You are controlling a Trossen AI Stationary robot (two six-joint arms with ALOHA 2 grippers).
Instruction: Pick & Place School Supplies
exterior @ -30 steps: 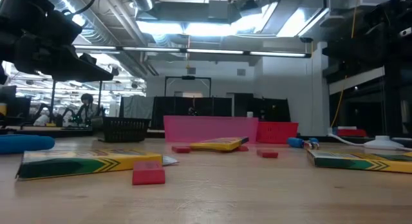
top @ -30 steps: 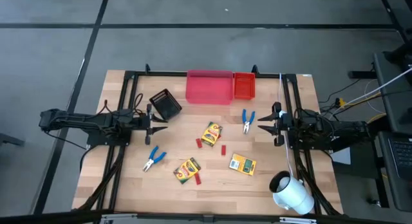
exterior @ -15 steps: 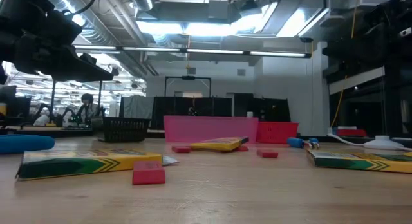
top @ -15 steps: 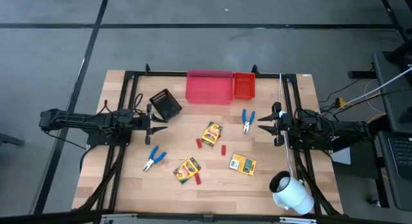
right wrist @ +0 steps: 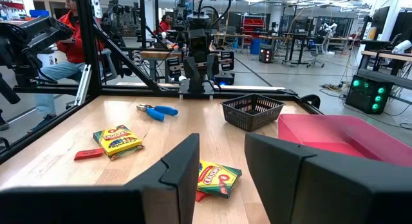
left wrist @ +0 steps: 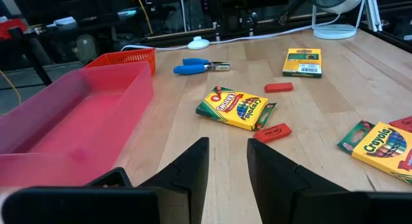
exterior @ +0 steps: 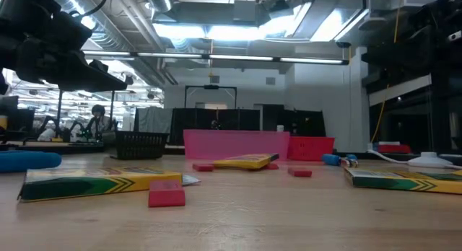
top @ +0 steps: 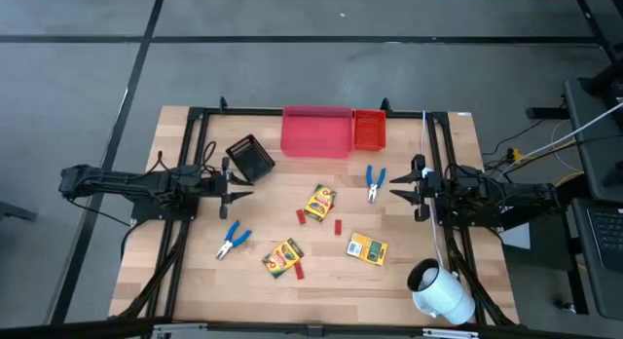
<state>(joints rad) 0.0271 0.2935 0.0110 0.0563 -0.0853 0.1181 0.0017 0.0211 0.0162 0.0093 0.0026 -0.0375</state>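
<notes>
Left gripper (top: 237, 189) at table's left edge, right gripper (top: 397, 188) at right edge; both w/ fingers apart, nothing held. Crayon boxes (top: 319, 202) mid-table: light, thin card, crushable; pinch across narrow sides. Pliers (top: 374, 182) near right gripper: stiff, heavier; grip by blue handles.

We note a light wood bench (top: 195, 281) with things spread out on it. Along the far edge sit a pink bin (top: 316, 131), an orange bin (top: 369, 130) touching it, and a black mesh bin (top: 250, 159) nearer the left side. Three crayon boxes (top: 319, 202) (top: 283, 256) (top: 367, 248) lie mid-bench with small red pieces (top: 301, 216) between them. We see two blue-handled pliers (top: 374, 182) (top: 232, 240), well apart, and a white cylinder (top: 440, 292) at the near right corner.
</notes>
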